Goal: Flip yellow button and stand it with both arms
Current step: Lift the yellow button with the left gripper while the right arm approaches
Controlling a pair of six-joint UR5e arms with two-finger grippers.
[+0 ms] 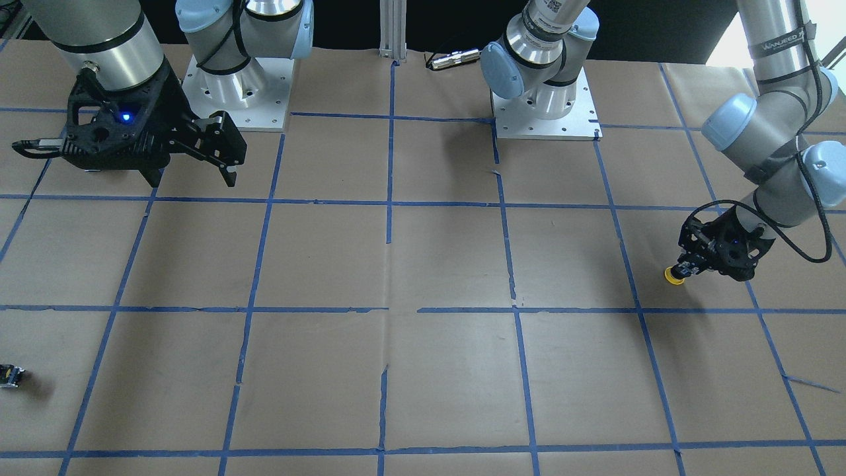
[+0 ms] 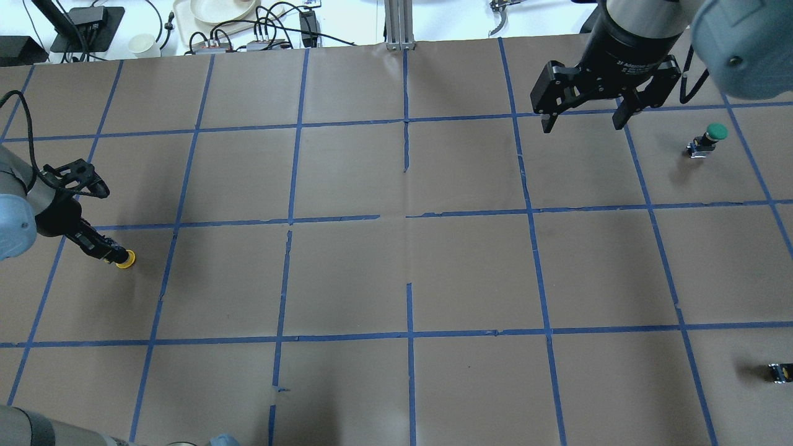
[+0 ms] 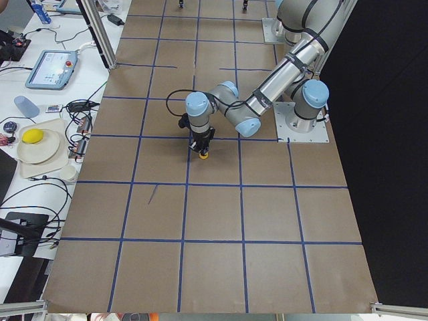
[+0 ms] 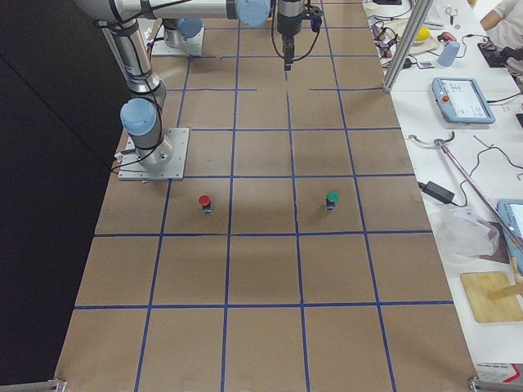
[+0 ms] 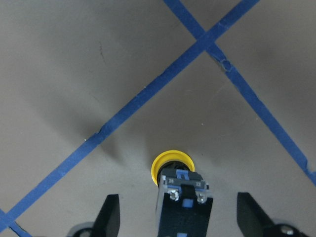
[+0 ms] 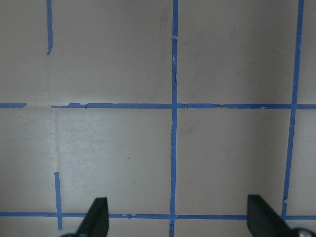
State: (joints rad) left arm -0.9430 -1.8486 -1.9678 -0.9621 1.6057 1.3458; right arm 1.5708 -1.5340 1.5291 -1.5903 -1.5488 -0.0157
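Two arms [image 1: 770,39] [image 1: 99,46]; three buttons [image 2: 126,260] [image 2: 715,131] [image 4: 204,201]

Robot body: silver & black

Left arm [image 1: 773,26] & right arm [image 1: 106,39]: silver tubes w/ light-blue joint caps [image 1: 727,119], black rings at joints; black cable [image 1: 811,260] runs along left arm, plus black strap [image 1: 783,45] w/ white lettering; square silver base plates [image 1: 264,109] w/ screw rows; right gripper [image 2: 582,124] & left gripper [image 1: 687,270] matte black, angular; small blue light on right one; white print on right wrist ring [image 2: 626,65].
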